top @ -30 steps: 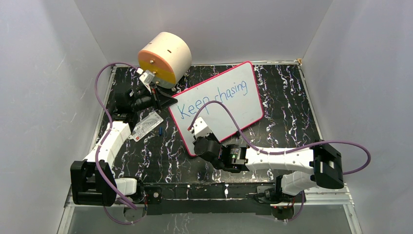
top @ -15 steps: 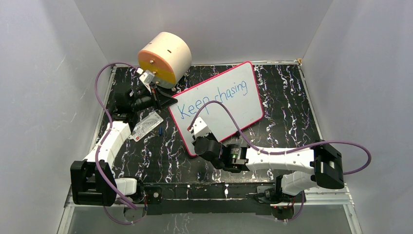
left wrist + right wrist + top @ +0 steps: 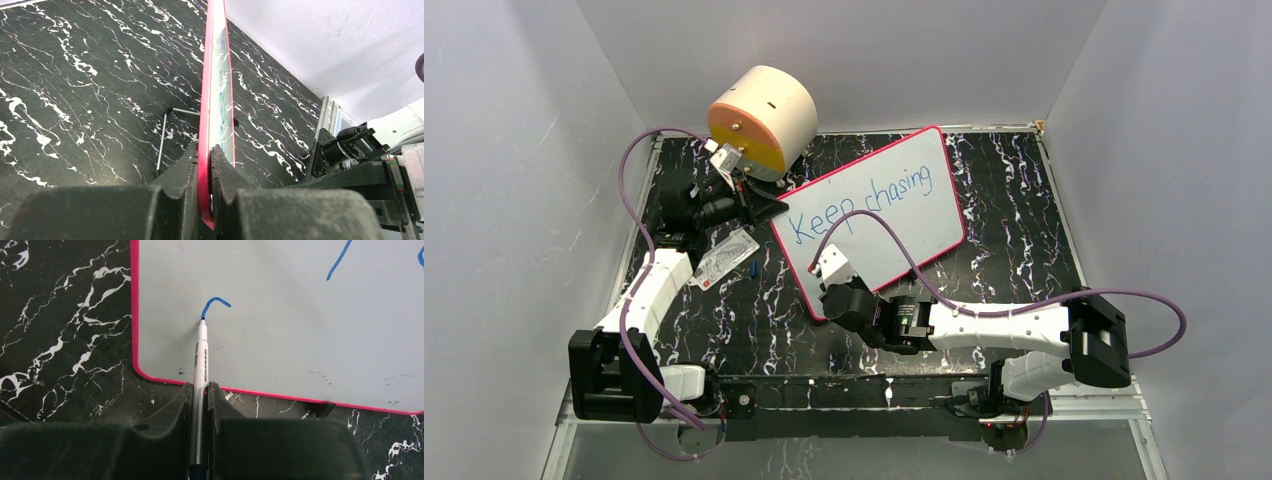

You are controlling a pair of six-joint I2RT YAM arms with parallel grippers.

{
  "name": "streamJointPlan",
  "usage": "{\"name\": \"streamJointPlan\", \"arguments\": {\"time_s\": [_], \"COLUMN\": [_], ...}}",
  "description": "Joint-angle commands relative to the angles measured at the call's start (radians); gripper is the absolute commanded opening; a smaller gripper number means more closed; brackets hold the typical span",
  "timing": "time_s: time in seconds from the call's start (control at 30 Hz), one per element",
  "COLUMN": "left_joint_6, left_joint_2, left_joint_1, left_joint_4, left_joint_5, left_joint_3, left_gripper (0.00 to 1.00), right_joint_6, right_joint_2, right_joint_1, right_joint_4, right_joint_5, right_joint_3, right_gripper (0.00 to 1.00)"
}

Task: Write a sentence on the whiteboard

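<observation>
The whiteboard [image 3: 894, 225] with its pink-red border lies slanted on the dark marbled table. The sentence [image 3: 861, 199] reads "Keep chasing" in blue on its upper line. My left gripper [image 3: 767, 206] [image 3: 205, 152] is shut on the board's left edge [image 3: 211, 85]. My right gripper [image 3: 836, 292] [image 3: 200, 390] hangs over the board's near-left corner, shut on a white marker [image 3: 201, 357]. The marker's tip touches the whiteboard [image 3: 280, 315] at the end of a short curved blue stroke [image 3: 216, 302]. In the top view the wrist hides that stroke.
A cream and orange cylinder [image 3: 761, 118] stands at the back left, behind the left gripper. A small white printed card [image 3: 724, 258] and a blue cap [image 3: 753, 268] lie left of the board. A thin wire stand [image 3: 162, 132] sits under the board.
My right gripper with the marker has shifted slightly left and toward the near edge. The left arm and the board have not moved.
</observation>
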Motion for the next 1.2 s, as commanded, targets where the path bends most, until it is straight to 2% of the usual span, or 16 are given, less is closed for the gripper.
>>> {"name": "streamJointPlan", "arguments": {"time_s": [0.0, 0.23, 0.5, 0.9, 1.17], "left_joint_6": [0.109, 0.109, 0.109, 0.109, 0.109], "left_joint_2": [0.014, 0.014, 0.014, 0.014, 0.016], "left_joint_1": [-0.029, -0.029, -0.029, -0.029, -0.029], "left_joint_4": [-0.076, -0.076, -0.076, -0.077, -0.076], "left_joint_5": [-0.005, -0.005, -0.004, -0.004, -0.004], "left_joint_3": [-0.014, -0.013, -0.015, -0.014, -0.014], "left_gripper": [0.00, 0.00, 0.00, 0.00, 0.00], "right_joint_6": [0.021, 0.032, 0.015, -0.048, -0.086], "right_joint_2": [-0.004, -0.019, -0.044, -0.100, -0.076], "right_joint_1": [-0.010, -0.011, -0.018, -0.025, -0.050], "right_joint_4": [-0.041, -0.055, 0.029, 0.110, 0.147], "right_joint_5": [0.006, 0.063, 0.107, 0.089, 0.059], "right_joint_3": [0.031, 0.026, -0.004, -0.003, 0.026], "right_gripper": [0.00, 0.00, 0.00, 0.00, 0.00]}}
